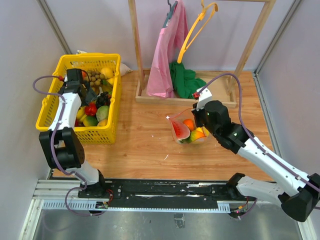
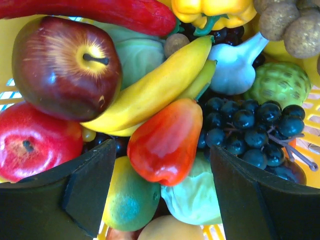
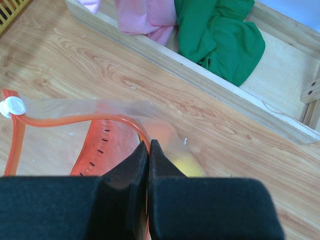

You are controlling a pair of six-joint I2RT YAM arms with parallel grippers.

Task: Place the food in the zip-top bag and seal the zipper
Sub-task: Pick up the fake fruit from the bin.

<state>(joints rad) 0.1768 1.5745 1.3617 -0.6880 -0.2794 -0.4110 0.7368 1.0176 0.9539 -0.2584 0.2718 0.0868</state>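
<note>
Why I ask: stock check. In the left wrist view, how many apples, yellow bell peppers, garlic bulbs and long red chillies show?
Apples: 2
Yellow bell peppers: 1
Garlic bulbs: 1
Long red chillies: 1
Total: 5

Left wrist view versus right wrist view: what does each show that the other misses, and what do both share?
Only left wrist: a dark red toy apple, yellow banana and black grapes under the open left end effector. Only right wrist: the right end effector shut on the clear plastic zip-top bag at its red-orange zipper strip. Both: the yellow plastic basket.
</note>
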